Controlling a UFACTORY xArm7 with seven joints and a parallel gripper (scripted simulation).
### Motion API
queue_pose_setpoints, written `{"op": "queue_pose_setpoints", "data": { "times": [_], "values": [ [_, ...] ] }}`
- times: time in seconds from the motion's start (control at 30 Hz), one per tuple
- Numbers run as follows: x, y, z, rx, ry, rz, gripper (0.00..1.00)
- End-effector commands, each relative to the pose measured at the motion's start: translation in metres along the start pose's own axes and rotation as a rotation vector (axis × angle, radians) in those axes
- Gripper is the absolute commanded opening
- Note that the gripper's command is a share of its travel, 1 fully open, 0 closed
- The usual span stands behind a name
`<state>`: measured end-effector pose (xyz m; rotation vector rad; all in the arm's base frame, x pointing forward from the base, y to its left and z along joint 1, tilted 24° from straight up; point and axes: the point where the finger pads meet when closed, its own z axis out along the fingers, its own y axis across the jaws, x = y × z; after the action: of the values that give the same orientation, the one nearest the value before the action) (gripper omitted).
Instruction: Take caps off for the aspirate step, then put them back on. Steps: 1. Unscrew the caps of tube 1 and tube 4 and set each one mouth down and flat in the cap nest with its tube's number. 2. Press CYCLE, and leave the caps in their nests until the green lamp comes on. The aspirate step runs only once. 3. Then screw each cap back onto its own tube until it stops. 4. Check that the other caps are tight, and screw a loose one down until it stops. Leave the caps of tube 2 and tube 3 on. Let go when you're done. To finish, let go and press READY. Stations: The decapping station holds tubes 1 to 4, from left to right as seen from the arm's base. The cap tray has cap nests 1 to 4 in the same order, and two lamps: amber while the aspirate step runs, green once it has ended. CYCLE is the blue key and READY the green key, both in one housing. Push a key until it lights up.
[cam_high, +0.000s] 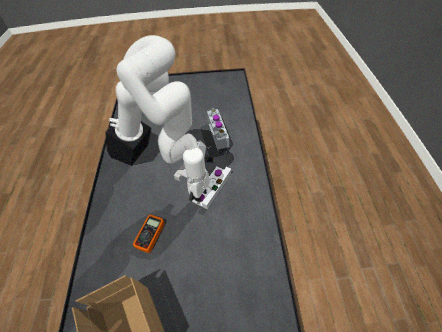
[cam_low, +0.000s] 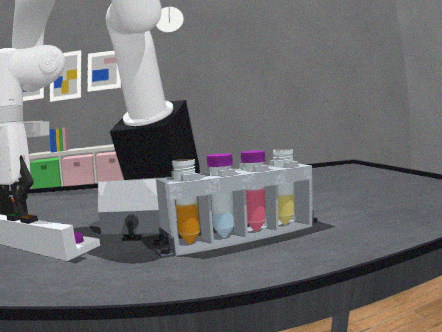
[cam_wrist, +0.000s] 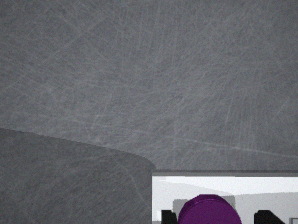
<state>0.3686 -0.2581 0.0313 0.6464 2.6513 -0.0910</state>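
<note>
The tube rack (cam_low: 240, 207) holds four tubes. The orange tube (cam_low: 186, 210) and the yellow tube (cam_low: 285, 197) at the two ends stand uncapped; the two middle tubes carry purple caps (cam_low: 236, 159). The white cap tray (cam_high: 215, 186) has one purple cap (cam_high: 218, 173) in its far end nest. My gripper (cam_high: 200, 196) stands straight down over the tray's near end. A second purple cap (cam_wrist: 210, 212) sits there in the nest between my dark fingers, which stand a little wider than it. The gripper is open. It also shows in the exterior view (cam_low: 12, 200).
A grey housing (cam_low: 127, 202) stands behind the rack, next to the arm's black base (cam_low: 152, 142). An orange multimeter (cam_high: 149, 233) lies on the mat in front of the tray. An open cardboard box (cam_high: 117, 305) stands at the mat's near end.
</note>
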Motion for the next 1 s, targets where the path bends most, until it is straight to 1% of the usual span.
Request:
{"op": "queue_pose_setpoints", "data": {
  "times": [0.0,0.4,0.43,0.5,0.77,0.8,0.97],
  "values": [
    [-0.001,0.000,-0.019,-0.005,-0.004,0.000,0.46],
    [-0.001,-0.001,-0.079,-0.005,-0.004,0.001,0.46],
    [-0.001,-0.001,-0.083,-0.005,-0.004,0.001,0.46],
    [-0.001,-0.001,-0.083,-0.005,-0.004,0.001,0.46],
    [-0.001,-0.001,-0.124,-0.005,-0.005,0.001,0.46],
    [-0.001,-0.001,-0.127,-0.005,-0.005,0.001,0.46],
    [-0.001,-0.001,-0.127,-0.005,-0.005,0.001,0.46]
  ]
}}
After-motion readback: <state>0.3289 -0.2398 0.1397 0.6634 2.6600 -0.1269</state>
